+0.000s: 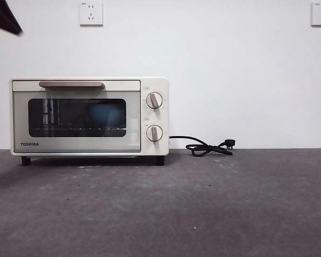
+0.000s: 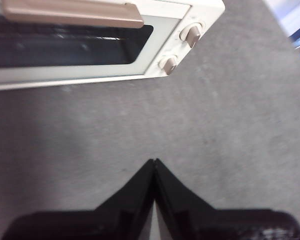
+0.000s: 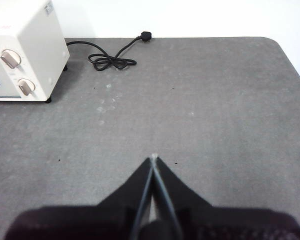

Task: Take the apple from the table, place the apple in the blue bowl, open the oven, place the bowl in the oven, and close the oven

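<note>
The oven (image 1: 89, 116) stands on the table (image 1: 203, 203) at the left with its dark glass door shut and its beige handle (image 1: 71, 84) up. Behind the glass a dim bluish shape shows, the blue bowl (image 1: 106, 114). The apple is hidden. My left gripper (image 2: 154, 161) hangs shut and empty above the bare table in front of the oven (image 2: 90, 45). Over the table's right part my right gripper (image 3: 154, 157) is shut too, holding nothing, with the oven (image 3: 25, 55) off to one side.
The oven's black cord and plug (image 1: 208, 146) lie coiled on the table beside it, near the wall. Two wall sockets (image 1: 91, 13) sit high on the white wall. A black arm tip (image 1: 2, 16) shows in the top left corner.
</note>
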`<state>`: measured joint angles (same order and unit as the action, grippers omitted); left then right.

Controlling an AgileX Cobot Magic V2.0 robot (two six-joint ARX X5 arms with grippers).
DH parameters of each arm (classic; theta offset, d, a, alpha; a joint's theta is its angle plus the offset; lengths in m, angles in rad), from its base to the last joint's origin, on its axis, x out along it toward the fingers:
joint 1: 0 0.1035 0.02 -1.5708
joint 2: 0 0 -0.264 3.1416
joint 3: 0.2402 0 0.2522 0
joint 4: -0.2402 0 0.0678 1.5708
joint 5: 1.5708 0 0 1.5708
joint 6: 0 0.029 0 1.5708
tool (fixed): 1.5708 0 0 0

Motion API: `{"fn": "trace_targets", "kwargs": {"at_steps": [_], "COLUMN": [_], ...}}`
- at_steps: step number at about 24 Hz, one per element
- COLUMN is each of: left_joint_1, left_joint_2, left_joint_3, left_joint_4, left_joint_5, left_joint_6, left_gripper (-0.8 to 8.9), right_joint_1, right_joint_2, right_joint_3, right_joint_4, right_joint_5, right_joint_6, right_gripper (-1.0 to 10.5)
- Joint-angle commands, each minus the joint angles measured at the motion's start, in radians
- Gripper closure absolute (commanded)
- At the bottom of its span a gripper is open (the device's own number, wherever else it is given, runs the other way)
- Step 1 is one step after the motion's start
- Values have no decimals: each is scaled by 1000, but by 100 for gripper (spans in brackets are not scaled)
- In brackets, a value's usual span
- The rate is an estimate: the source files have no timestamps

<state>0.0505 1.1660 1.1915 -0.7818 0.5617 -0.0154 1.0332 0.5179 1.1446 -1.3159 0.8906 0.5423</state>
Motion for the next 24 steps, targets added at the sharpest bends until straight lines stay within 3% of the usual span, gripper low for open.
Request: {"fn": "trace_targets", "kwargs": {"at_steps": [1,9,17,21,24], "left_joint_1": [-3,-2,-3,-3,-4], "left_joint_2": [-91,-285,-318,-290,-259], "left_joint_3": [-2,-2,-2,-1,-2], "left_joint_4": [-26,-167,-167,-166,-136], "left_joint_5": [-36,-45,-12,-44,-124], "left_joint_6": [87,89,90,122,167], "left_gripper": [818,817,817,818,817], "right_joint_1": [0,0,0,0,0], "right_joint_2": [2,2,2,2,2], "right_joint_3": [-5,-5,-5,-5,-5], "right_joint_4": [2,-2,-2,-2,-2], "right_joint_5": [4,4,4,4,4], "right_joint_6": [8,8,8,8,8], "right_gripper": [946,946,946,946,946]}}
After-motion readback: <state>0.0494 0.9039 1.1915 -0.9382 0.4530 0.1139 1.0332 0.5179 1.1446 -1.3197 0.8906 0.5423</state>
